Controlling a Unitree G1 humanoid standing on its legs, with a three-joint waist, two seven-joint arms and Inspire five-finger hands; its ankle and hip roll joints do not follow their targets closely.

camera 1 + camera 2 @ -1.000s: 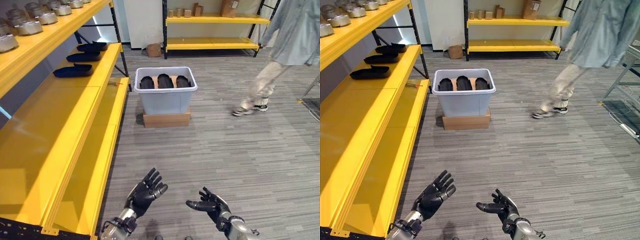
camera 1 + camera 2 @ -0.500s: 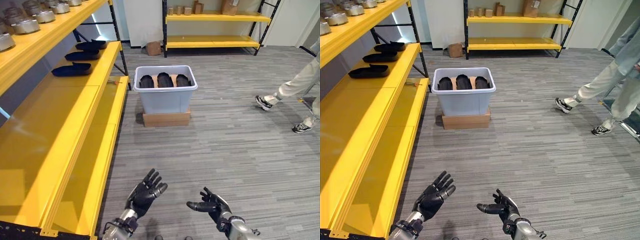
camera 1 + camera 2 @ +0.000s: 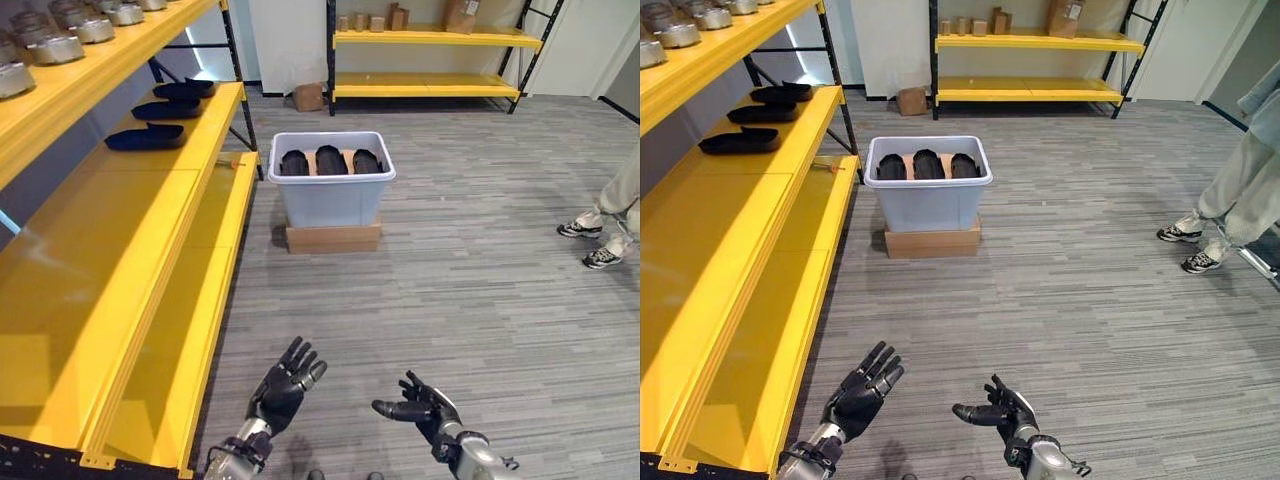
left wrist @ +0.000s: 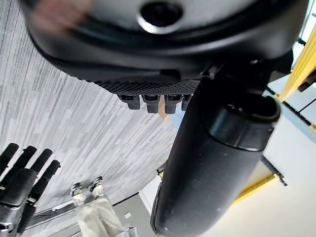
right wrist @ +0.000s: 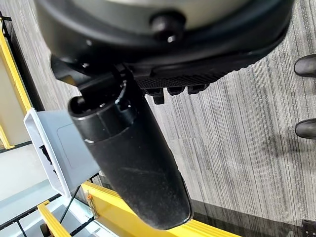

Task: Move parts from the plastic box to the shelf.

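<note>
A pale grey plastic box (image 3: 331, 197) stands on a flat cardboard box (image 3: 333, 238) on the carpet, well ahead of me. Three black parts (image 3: 331, 160) lie side by side inside it. To the left runs the long yellow shelf (image 3: 130, 250), with three more black parts (image 3: 145, 137) lying at its far end. My left hand (image 3: 282, 388) and right hand (image 3: 420, 410) hover low over the floor near me, far from the box. Both are open with spread fingers and hold nothing. The box's corner (image 5: 64, 148) shows past my right thumb (image 5: 133, 153).
A person's legs and shoes (image 3: 605, 225) are at the right edge. Several metal parts (image 3: 55, 45) sit on the upper left shelf. A second yellow shelf (image 3: 430, 85) with small boxes stands at the back, a cardboard box (image 3: 308, 98) beside it.
The person has walked off to the right, and now just the legs show at the edge. My left hand has shifted slightly. The right hand has stayed put.
</note>
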